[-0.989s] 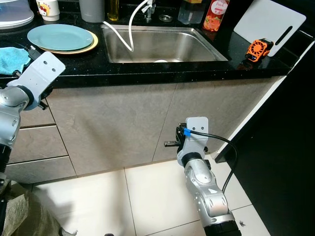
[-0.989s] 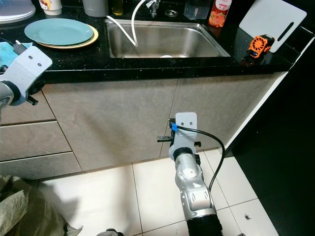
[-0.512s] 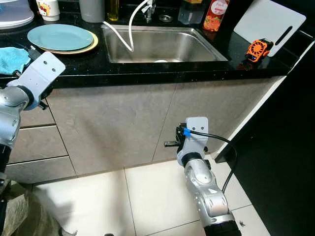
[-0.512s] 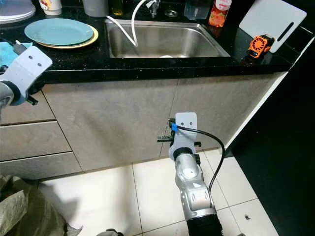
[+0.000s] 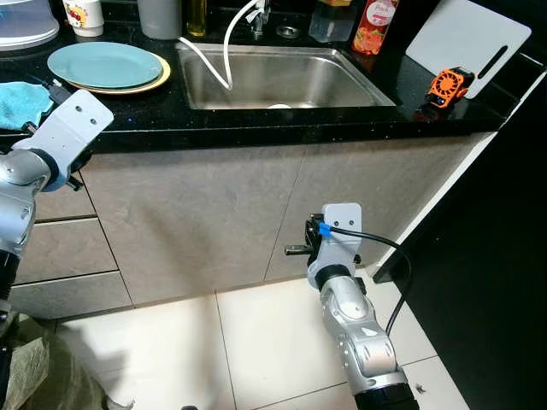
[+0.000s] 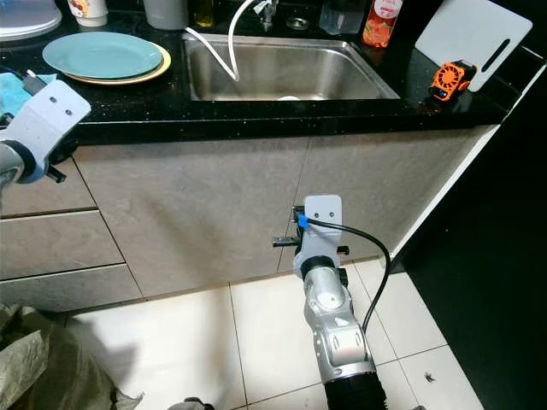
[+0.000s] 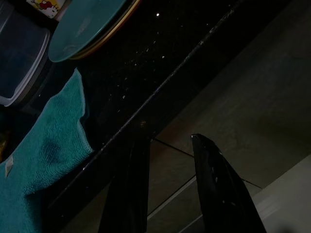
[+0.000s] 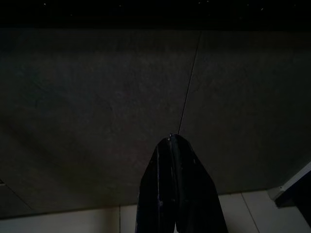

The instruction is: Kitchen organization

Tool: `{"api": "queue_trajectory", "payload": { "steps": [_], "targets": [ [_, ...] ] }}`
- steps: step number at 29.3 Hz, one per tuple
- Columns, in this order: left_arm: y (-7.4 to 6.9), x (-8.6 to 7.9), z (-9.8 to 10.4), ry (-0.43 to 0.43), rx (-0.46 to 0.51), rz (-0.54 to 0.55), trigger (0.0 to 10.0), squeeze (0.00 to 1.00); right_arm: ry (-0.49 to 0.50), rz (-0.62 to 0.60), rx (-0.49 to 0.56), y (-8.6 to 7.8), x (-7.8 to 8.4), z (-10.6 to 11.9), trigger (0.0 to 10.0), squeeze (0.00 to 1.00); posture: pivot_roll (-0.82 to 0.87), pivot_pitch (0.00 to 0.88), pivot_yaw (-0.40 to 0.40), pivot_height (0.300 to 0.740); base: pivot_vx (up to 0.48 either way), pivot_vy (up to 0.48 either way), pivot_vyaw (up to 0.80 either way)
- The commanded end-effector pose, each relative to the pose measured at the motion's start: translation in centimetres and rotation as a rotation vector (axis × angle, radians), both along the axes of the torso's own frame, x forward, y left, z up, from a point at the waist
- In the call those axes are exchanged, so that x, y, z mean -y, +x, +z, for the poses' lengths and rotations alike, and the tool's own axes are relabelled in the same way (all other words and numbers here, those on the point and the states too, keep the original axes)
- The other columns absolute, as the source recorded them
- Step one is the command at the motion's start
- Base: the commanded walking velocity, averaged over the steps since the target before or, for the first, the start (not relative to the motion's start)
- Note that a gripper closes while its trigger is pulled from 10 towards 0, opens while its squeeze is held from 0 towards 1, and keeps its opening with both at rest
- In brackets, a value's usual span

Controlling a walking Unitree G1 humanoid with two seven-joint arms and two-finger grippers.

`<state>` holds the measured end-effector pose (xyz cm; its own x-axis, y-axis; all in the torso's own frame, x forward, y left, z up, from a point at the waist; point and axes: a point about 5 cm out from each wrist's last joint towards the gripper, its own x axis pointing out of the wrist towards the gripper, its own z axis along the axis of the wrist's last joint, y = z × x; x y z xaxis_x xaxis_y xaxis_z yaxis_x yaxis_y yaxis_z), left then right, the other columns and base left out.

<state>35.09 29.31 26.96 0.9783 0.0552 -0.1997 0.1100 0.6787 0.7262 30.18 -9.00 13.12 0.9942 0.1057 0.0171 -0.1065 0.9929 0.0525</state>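
Note:
A teal plate (image 5: 104, 64) lies on a yellow plate on the black counter (image 5: 256, 128), left of the steel sink (image 5: 342, 85). A teal cloth (image 5: 19, 102) sits at the counter's left end. My left gripper (image 7: 167, 140) is raised at the counter's front edge just below the cloth; it is open and holds nothing. My right gripper (image 8: 170, 140) hangs low in front of the grey cabinet doors (image 5: 214, 205), shut and empty. A white hose (image 5: 209, 64) droops into the sink.
A white cutting board (image 5: 466, 38) and an orange gadget (image 5: 449, 84) lie right of the sink. A red bottle (image 5: 376, 24), a clear jug, a grey canister (image 5: 160, 17) and a printed cup (image 5: 83, 15) line the back. Drawers (image 5: 64, 256) are lower left; white floor tiles (image 5: 256, 333) lie below.

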Motion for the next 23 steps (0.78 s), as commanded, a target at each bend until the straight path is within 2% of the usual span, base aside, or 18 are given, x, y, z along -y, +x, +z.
{"api": "queue_trajectory", "payload": {
  "steps": [1, 23],
  "targets": [
    [0.17, 0.77, -0.37, 0.001, -0.007, -0.022, 10.0, 0.00, 0.001, -0.009, -0.031, -0.17, 0.19, -0.63, 10.0, 0.00, 0.27, 0.076, -0.085, 0.740, 0.000, 0.000, 0.00],
    [0.05, 1.02, -0.10, 0.002, -0.004, -0.026, 10.0, 0.00, -0.003, -0.004, -0.034, -0.21, 0.36, -0.52, 10.0, 0.00, 0.27, 0.103, -0.100, 0.740, 0.000, 0.000, 0.00]
  ]
}}
